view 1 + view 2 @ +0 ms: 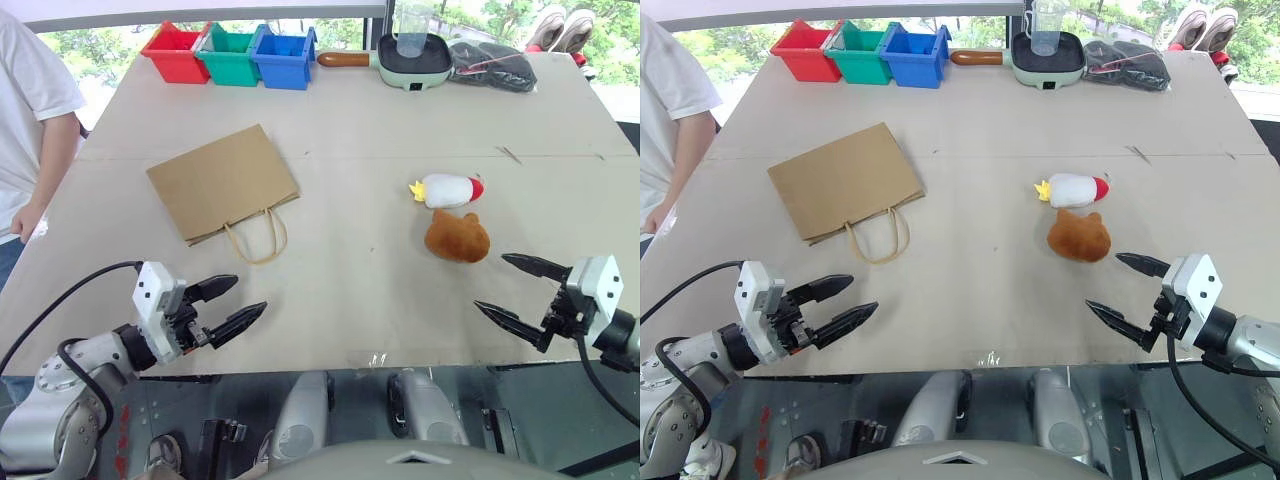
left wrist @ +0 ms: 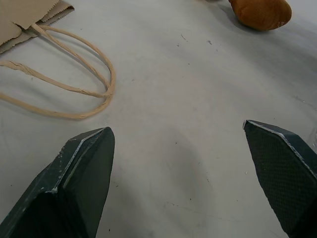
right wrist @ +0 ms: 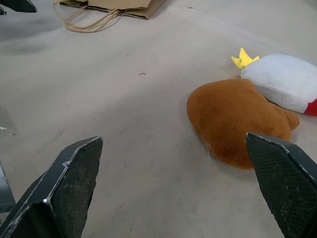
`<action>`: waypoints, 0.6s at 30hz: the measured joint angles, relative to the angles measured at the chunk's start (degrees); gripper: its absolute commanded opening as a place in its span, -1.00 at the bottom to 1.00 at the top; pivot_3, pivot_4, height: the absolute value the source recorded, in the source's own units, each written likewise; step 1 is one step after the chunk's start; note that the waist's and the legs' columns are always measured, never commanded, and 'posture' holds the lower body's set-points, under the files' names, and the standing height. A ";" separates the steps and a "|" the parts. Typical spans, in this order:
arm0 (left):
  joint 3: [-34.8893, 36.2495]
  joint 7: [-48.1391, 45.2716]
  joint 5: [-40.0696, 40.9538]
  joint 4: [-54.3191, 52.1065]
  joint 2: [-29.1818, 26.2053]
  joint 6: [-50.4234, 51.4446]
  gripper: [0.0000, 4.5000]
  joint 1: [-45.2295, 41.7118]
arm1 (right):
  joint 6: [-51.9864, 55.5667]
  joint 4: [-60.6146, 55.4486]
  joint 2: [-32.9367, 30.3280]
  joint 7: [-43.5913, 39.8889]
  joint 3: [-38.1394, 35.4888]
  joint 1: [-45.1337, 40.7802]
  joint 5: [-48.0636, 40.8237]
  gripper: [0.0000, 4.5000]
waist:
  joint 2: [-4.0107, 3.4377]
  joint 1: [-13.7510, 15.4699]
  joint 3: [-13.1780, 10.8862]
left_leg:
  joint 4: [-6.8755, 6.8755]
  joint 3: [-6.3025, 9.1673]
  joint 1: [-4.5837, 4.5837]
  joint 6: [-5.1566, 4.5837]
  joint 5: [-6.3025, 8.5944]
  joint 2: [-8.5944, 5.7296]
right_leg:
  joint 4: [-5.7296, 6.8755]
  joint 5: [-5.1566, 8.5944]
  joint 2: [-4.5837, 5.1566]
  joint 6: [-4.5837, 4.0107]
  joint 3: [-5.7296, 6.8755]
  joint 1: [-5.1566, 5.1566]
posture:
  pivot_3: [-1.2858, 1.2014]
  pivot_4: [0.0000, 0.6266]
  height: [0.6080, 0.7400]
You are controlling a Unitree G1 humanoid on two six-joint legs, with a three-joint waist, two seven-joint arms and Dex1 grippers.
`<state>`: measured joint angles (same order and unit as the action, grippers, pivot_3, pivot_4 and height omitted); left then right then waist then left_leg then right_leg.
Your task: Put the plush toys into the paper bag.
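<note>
Flat brown kraft paper bag (image 1: 222, 183) lies left on the surface (image 1: 380, 130); white rocket plush (image 1: 448, 190) and brown furry plush (image 1: 458, 237) touch, right. Left gripper (image 1: 232, 303) and right gripper (image 1: 512, 291): fingers spread, empty.

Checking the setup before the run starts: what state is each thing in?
paper bag: lying flat, handles toward the robot
rocket toy: on its side on the table
brown toy: on the table beside the rocket
left tool: open, empty
right tool: open, empty
</note>
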<state>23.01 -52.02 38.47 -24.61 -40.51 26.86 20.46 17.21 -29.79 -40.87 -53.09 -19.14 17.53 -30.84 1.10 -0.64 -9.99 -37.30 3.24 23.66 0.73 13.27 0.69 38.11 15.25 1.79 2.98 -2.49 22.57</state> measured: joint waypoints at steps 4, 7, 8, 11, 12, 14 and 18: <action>0.24 0.54 -0.68 1.42 0.08 -1.83 1.00 -3.90 | 0.12 -0.71 1.37 0.67 1.09 -1.04 -0.76 1.00 | 0.01 0.13 0.00 | -0.01 0.07 0.01 0.00 0.00 -0.02 | 0.00 0.00 -0.02 0.00 0.06 -0.01 | 0.03 -0.52 1.00; 1.48 1.05 -3.35 3.76 -0.16 -6.09 1.00 -7.84 | 1.01 -3.94 2.74 2.20 3.81 -3.15 -2.10 1.00 | -0.02 -0.06 0.01 | 0.00 0.01 0.00 0.00 0.00 -0.03 | 0.00 -0.02 -0.04 0.01 0.01 -0.01 | 0.03 -0.52 1.00; 1.48 1.03 -4.47 4.66 -0.24 -7.38 1.00 -8.32 | 1.51 -4.38 2.75 2.63 4.25 -3.56 -2.34 1.00 | -0.01 -0.15 0.01 | 0.01 -0.02 -0.01 0.00 0.00 -0.04 | -0.02 -0.02 -0.03 0.02 -0.01 -0.01 | 0.03 -0.52 1.00; 1.15 0.73 -12.08 11.71 -2.32 -15.98 1.00 -10.96 | 3.73 -6.68 2.98 4.66 6.71 -6.03 -3.44 1.00 | -0.01 -0.11 0.01 | 0.05 0.04 0.04 0.00 0.00 -0.05 | -0.03 -0.02 -0.07 0.02 0.04 0.05 | 0.03 -0.52 1.00; 1.08 0.32 -14.28 13.65 -3.29 -19.14 1.00 -11.77 | 4.20 -7.19 2.98 4.98 7.30 -6.50 -3.63 1.00 | 0.00 -0.08 0.01 | 0.06 0.06 0.04 0.00 0.00 -0.06 | -0.03 -0.02 -0.07 0.02 0.06 0.05 | 0.03 -0.52 1.00; 0.12 -1.36 -22.24 20.43 -7.00 -31.69 1.00 -14.60 | 5.40 -8.75 2.99 6.09 8.50 -7.45 -4.50 1.00 | -0.01 0.19 0.01 | 0.06 0.02 0.05 0.00 0.00 -0.08 | -0.09 -0.02 -0.01 0.01 0.05 0.04 | 0.03 -0.52 1.00; -4.44 -1.16 -30.10 27.87 -7.66 -44.23 1.00 -19.02 | 6.30 -9.73 2.97 7.04 8.78 -7.12 -5.11 1.00 | 0.03 0.39 0.02 | 0.05 -0.04 0.07 -0.02 0.01 -0.10 | -0.13 -0.04 0.08 0.04 0.03 0.03 | 0.03 -0.52 1.00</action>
<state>18.58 -53.18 8.37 3.26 -48.18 -17.37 1.43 23.51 -39.52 -37.90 -46.05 -10.36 10.42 -35.96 1.12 -0.25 -9.97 -37.25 3.20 23.73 0.70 13.29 0.59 37.98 15.21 1.87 3.03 -2.46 22.60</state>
